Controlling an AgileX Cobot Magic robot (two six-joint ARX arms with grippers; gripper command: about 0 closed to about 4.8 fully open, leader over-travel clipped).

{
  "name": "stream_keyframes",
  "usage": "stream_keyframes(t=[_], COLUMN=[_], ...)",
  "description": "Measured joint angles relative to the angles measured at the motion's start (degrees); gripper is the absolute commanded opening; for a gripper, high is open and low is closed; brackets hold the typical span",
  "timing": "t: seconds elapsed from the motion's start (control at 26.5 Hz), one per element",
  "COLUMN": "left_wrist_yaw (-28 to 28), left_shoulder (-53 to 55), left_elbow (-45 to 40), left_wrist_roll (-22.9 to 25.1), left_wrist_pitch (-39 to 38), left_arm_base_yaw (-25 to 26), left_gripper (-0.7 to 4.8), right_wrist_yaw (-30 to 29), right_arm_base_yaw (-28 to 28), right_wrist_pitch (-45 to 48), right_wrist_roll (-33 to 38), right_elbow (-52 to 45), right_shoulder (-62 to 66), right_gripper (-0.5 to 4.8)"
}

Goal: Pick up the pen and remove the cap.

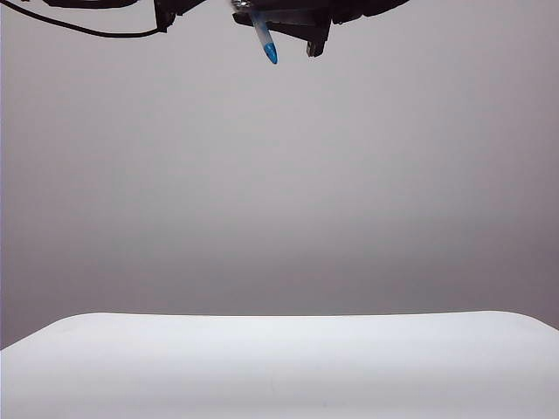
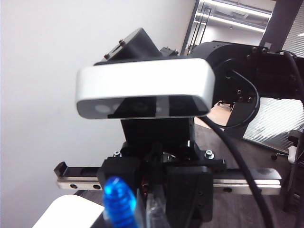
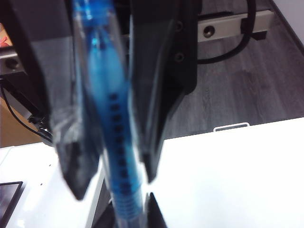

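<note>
In the exterior view, the left pincer (image 1: 166, 13) is at about 11 o'clock, a dark shape cut by the upper border, with a black cable (image 1: 96, 33) that hangs from it toward 9 o'clock. This pincer stands almost closed and most likely has hold of something.

Just beside it, near 12 o'clock, is the pen (image 1: 264, 39). It hangs high above the worktop (image 1: 279, 367) and is tilted, with its bright blue end pointing toward 5 o'clock and its frosted clear part going up into the dark fingers. I cannot tell the cap apart from the pen body in these views.

The right pincer (image 1: 293, 39) is directly at the 1 o'clock side of the pen, also at the upper border. In the right wrist view this pincer (image 3: 114, 185) is closed upon the pen (image 3: 111, 118): the two black fingers (image 3: 156, 104) stand one on each side of the translucent blue barrel and touch it. The picture there is blurred.

The left wrist view looks at the right arm. It shows the silver camera (image 2: 142, 92) on that wrist, below it the rail (image 2: 247, 178) of the right pincer (image 2: 154, 190), and very near the lens the ribbed blue end of the pen (image 2: 118, 202).

The worktop is white and fills the 6 o'clock part of the exterior view.
</note>
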Motion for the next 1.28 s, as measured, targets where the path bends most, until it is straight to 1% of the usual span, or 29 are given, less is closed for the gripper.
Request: stream_keyframes(t=[0.23, 0.49, 0.79, 0.83, 0.98, 1.09, 1.13, 1.21, 1.25, 1.28], left_wrist_yaw=[-0.59, -2.01, -3.80, -4.44, -5.77, -5.84, -6.47, -9.51, -11.23, -12.76], left_shoulder=[0.28, 0.46, 0.68, 0.72, -0.33, 0.02, 0.02, 0.00, 0.00, 0.00], left_elbow=[-0.11, -0.33, 0.20, 0.79, 1.62, 1.51, 1.51, 1.51, 1.51, 1.51], left_wrist_roll=[-0.39, -0.28, 0.02, 0.07, 0.28, 0.85, 1.42, 3.10, 3.41, 3.54], left_wrist_pitch=[-1.05, -2.25, -3.13, -2.16, 3.02, 2.03, 1.84, 1.81, 1.70, 1.60], left_arm_base_yaw=[0.07, -0.17, -0.33, -0.26, 0.15, -0.04, 0.04, 0.77, 1.90, 3.15], left_gripper=[0.43, 0.43, 0.43, 0.43, 0.43, 0.43, 0.43, 0.43, 0.43, 0.43], right_wrist_yaw=[5.33, 9.44, 13.77, 15.26, 18.10, 18.73, 20.33, 27.04, 31.08, 33.31], right_arm_base_yaw=[0.09, 0.15, 0.28, 0.31, -0.28, 0.02, 0.11, 0.07, 0.00, -0.04], right_wrist_pitch=[-0.74, -4.70, -4.90, -6.16, -8.31, -8.24, -8.26, -8.31, -8.44, -8.63], right_wrist_roll=[-0.31, -4.31, -5.81, -5.99, -6.40, -6.43, -6.45, -6.47, -6.47, -6.45], right_elbow=[0.22, 0.46, 0.63, 0.52, -0.20, -0.07, -0.07, -0.09, -0.09, -0.09], right_shoulder=[-0.09, -0.44, -0.66, -0.66, 0.39, 0.09, 0.07, 0.09, 0.09, 0.07], right_gripper=[-0.05, -0.05, -0.05, -0.05, -0.05, -0.05, -0.05, -0.05, -0.05, -0.05])
